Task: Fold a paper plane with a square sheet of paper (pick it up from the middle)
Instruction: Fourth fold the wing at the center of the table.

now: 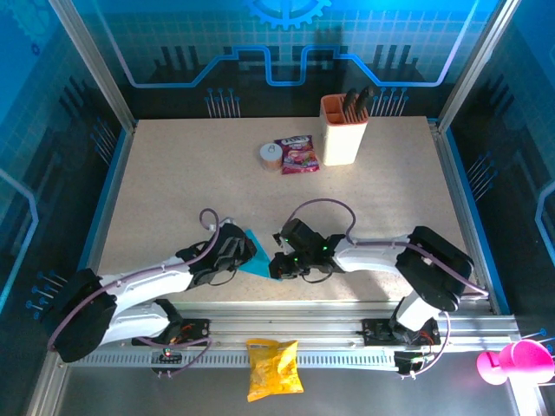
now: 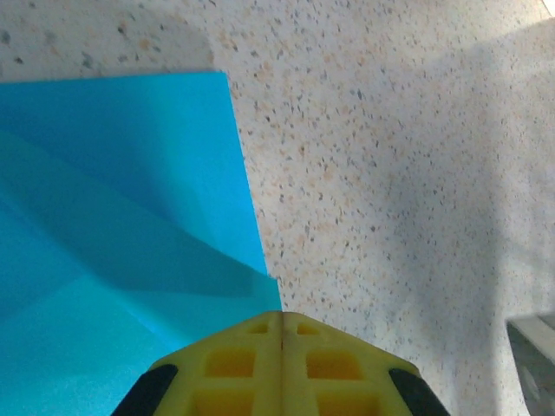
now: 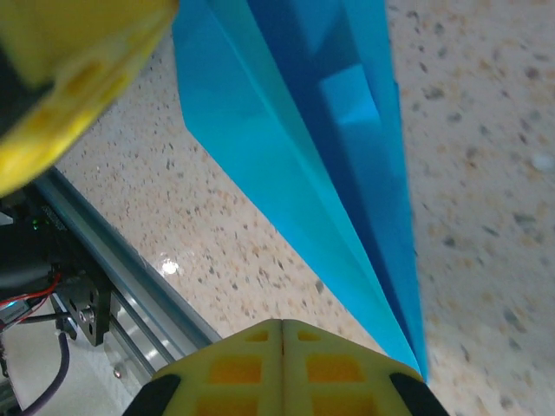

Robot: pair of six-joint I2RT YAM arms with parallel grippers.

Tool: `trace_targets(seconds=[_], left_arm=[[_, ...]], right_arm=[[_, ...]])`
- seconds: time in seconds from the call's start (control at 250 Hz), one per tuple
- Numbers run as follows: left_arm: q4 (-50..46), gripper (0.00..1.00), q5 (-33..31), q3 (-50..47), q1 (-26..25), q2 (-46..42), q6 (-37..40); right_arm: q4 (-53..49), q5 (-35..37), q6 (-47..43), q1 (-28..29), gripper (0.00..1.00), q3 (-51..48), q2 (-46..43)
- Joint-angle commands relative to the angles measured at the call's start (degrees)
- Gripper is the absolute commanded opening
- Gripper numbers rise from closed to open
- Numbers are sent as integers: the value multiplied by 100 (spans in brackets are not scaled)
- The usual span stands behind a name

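Folded square sheet of paper (image 1: pixel 252 262) at 6 o'clock on table (image 1: pixel 217 173), between left gripper (image 2: pixel 280 317) and right gripper (image 3: pixel 283 323); both pincers closed; hold on paper indeterminable.

Bright, even light falls on the table (image 1: pixel 173 173) in the top view. The walls (image 1: pixel 52 130) glow blue, with a pale glare patch at 12 o'clock. Soft shadows lie under the arms (image 1: pixel 147 286) at 6 o'clock. The posts (image 1: pixel 91 61) lean outward, a wide-lens bend.

In the left wrist view the paper (image 2: pixel 113 173) is saturated and sharp, with darker folds. A broad soft shadow dims the table at 3 o'clock. The left gripper (image 2: pixel 282 316) is slightly soft at 6 o'clock.

In the right wrist view it is a yellow blur at 10 o'clock. The right gripper (image 3: pixel 282 325) is sharper at 6 o'clock, and a small glare spot shines at 8 o'clock.
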Motion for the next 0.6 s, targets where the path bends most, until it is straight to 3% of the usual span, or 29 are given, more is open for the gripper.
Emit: trace_targets(seconds=[0.0,0.595], left_arm=[[106,4,97,-136,-168,-72,-295],[1004,3,110,-272,-626,808,-1067]], right_arm=[[135,-161,-108,-91,0,149,238],[373,-210,-83,-296,0,-160,760]])
